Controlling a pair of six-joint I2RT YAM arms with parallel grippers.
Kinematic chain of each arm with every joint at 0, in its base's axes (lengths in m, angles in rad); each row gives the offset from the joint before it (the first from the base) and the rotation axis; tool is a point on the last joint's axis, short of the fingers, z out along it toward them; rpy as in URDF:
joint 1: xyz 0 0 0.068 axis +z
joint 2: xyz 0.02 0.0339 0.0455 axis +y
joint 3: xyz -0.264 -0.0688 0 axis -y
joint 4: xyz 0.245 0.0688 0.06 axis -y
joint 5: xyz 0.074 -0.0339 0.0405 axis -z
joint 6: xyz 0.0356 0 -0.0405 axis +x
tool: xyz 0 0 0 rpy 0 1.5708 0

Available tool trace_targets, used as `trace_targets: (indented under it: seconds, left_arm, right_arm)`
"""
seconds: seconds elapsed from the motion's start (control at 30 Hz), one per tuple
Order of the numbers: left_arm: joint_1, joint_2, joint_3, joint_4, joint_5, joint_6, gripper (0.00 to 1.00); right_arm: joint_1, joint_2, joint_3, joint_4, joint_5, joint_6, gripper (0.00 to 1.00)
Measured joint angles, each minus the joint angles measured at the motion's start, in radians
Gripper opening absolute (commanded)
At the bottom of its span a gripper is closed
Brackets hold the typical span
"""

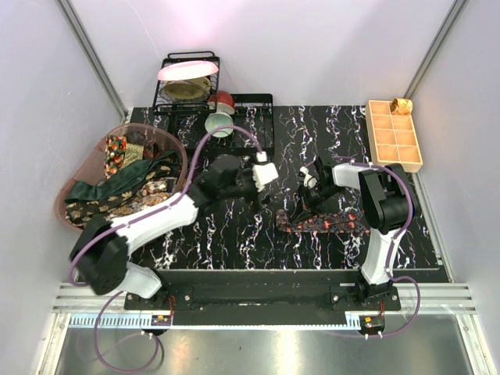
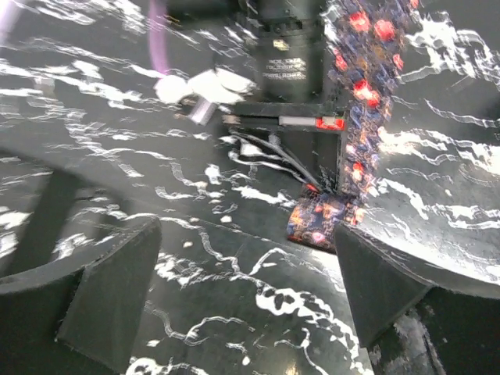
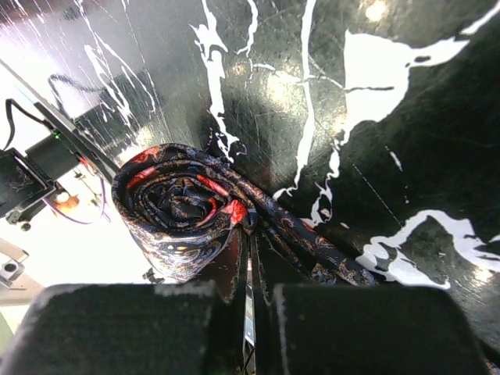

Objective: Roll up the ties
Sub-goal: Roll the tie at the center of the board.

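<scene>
A dark tie with red dots (image 1: 324,224) lies on the black marbled table, partly rolled at its left end. In the right wrist view the roll (image 3: 183,207) sits just beyond my right gripper (image 3: 248,234), whose fingers are pressed together, pinching the roll's edge. My right gripper (image 1: 299,205) stands over that end. My left gripper (image 1: 262,187) hovers to the left of it, open and holding nothing. Between its wide-spread fingers (image 2: 109,297) is bare table, with the tie's roll (image 2: 319,223) just ahead to the right. More ties (image 1: 117,183) lie heaped in a pink basket (image 1: 181,160).
A tan gridded tray (image 1: 394,133) sits at the back right. A black dish rack (image 1: 187,82) with plates stands at the back, with a red bowl (image 1: 225,99) and a pale green bowl (image 1: 219,125) beside it. White walls enclose the table.
</scene>
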Motion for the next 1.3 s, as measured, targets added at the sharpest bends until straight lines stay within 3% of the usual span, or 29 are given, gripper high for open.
trace_targets:
  seconds: [0.07,0.17,0.4,0.6,0.97,1.17,1.3]
  left_arm:
    - [0.009,-0.061,-0.060,0.066,-0.029,-0.047,0.99]
    - [0.026,-0.042,-0.003,0.037,0.011,-0.047,0.99]
    - [0.023,0.167,0.118,-0.098,0.137,0.052,0.98]
    - [-0.008,0.366,0.147,-0.216,0.146,0.114,0.98]
    - [-0.084,0.487,0.266,-0.272,0.073,0.191,0.84]
    - [-0.115,0.518,0.274,-0.288,0.035,0.234,0.84]
    - [-0.127,0.517,0.274,-0.288,0.024,0.254,0.71]
  right_arm:
    - [0.001,0.000,0.000,0.000,0.002,-0.002,0.00]
    - [0.004,-0.002,0.002,0.000,0.006,-0.007,0.00]
    - [0.008,-0.002,0.007,-0.006,0.014,-0.019,0.00]
    - [0.010,-0.002,0.007,-0.007,0.016,-0.019,0.00]
    - [0.010,-0.002,0.007,-0.007,0.016,-0.019,0.00]
    - [0.010,-0.003,0.007,-0.007,0.016,-0.019,0.00]
    - [0.010,-0.004,0.007,-0.007,0.016,-0.022,0.00]
